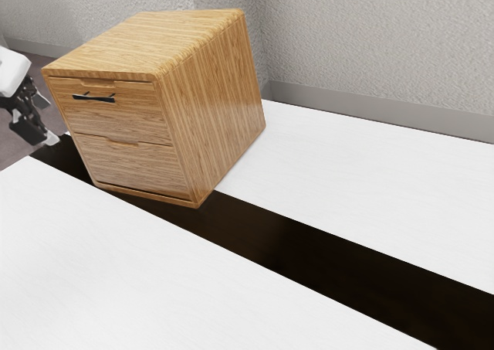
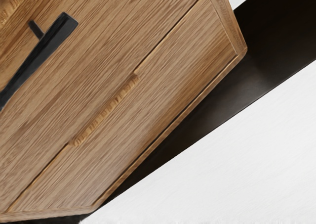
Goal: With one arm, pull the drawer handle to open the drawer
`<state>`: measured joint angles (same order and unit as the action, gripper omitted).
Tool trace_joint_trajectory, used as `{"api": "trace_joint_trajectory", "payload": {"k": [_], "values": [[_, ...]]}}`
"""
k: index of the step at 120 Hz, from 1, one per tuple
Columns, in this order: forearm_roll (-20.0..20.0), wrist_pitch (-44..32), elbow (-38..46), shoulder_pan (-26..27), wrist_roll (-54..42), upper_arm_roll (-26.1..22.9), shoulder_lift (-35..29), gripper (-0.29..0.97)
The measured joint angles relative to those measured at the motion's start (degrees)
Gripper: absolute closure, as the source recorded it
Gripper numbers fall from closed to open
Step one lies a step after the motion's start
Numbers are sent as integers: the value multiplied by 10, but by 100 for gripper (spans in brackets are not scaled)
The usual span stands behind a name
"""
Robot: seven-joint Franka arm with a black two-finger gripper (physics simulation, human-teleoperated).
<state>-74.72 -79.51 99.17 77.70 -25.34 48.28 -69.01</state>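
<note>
Exterior view: wooden cabinet [image 1: 193, 95] at 10 o'clock of the frame, standing on a white bench [image 1: 116, 273].
Cabinet footing: near corner overhangs a dark strip [image 1: 309, 257] that crosses the bench from 9 o'clock towards 4 o'clock.
Top drawer [image 1: 116, 118]: front flush with the cabinet face, shut.
Handle [image 1: 93, 97]: thin black bar, level, high on the top drawer front.
Lower drawer [image 1: 135, 164]: at 6 o'clock of the top drawer, also flush.
Tool [image 1: 35, 118]: at 9 o'clock of the handle, near it but apart, touching nothing.
Tool state: cannot tell whether apart or together.
Wall [image 1: 370, 33]: grey, textured, behind the cabinet at 12 to 3 o'clock.
Wrist view: cabinet front seen close and tilted; black bar on its standoff, lower drawer's recessed groove [image 2: 106, 110] nearby.
</note>
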Motion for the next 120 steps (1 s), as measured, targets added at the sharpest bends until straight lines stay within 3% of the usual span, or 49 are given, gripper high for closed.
{"api": "trace_joint_trajectory", "payload": {"k": [22,31,64,81,96,104,120], "values": [[-80,-2,-2,10,-19,6,-4,0],[-90,-2,-6,11,-21,15,-4,0],[-32,-5,-20,16,-47,24,-2,0],[63,-7,-1,-37,-31,8,16,0],[119,15,6,-32,42,-12,24,0],[117,39,3,-4,69,-21,22,0],[70,88,1,43,84,-50,13,0]]}}
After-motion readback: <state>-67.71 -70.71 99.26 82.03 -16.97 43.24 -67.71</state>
